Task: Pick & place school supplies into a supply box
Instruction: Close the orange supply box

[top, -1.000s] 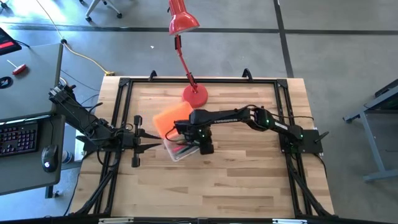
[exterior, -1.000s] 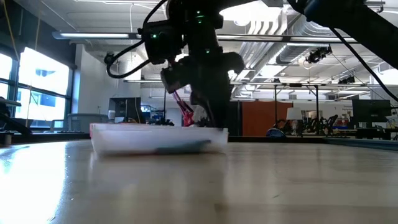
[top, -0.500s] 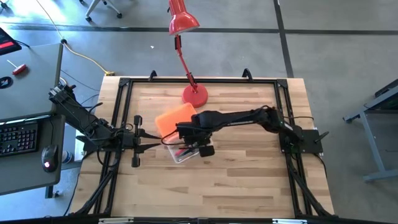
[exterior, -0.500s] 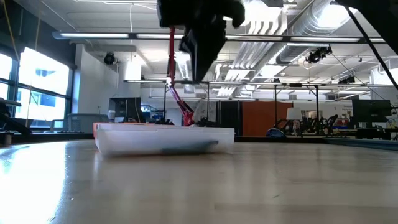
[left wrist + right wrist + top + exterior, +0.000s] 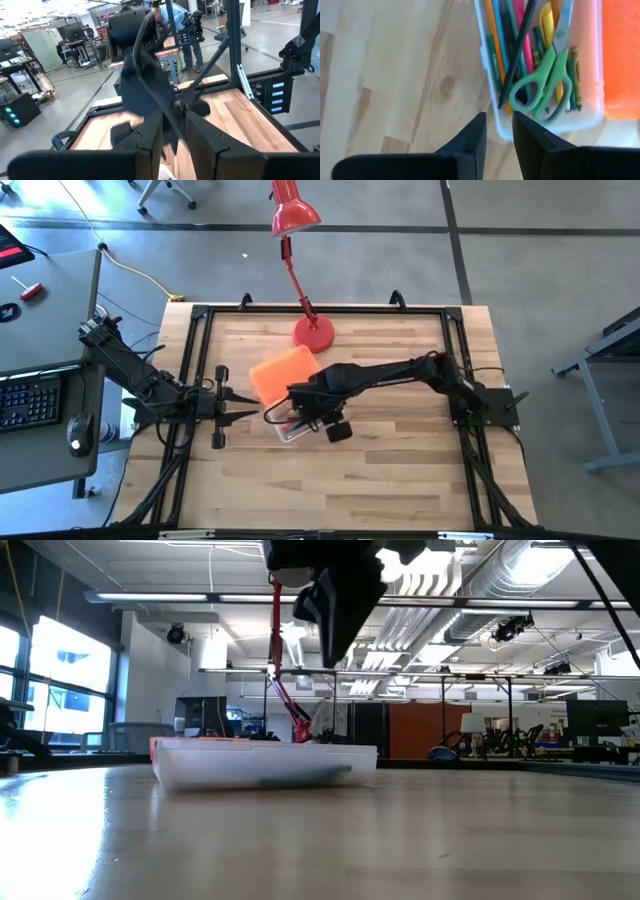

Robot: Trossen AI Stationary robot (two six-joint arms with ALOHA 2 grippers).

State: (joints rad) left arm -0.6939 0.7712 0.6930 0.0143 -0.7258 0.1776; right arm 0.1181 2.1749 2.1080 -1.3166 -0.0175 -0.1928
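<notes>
Presently the supply box [image 5: 291, 424] sits near the middle of the wooden table [image 5: 400, 470], a clear plastic tray with its orange lid [image 5: 283, 372] folded open toward the far edge. Inside it lie the school supplies [image 5: 520, 35]: orange, pink, green, yellow and dark pens and pencils laid lengthwise, with the green-handled scissors [image 5: 542, 82] resting on top of them. The right gripper [image 5: 495, 131] hangs above the box's near end, clear of the contents, its fingers [image 5: 475, 135] a narrow gap apart and holding nothing. The left gripper [image 5: 245, 401] waits at the table's left edge, well apart from the box, its two fingers [image 5: 150, 140] close together with only a slim gap. A red desk lamp [image 5: 312, 332] stands on its round base beyond the lid, toward the far edge.
</notes>
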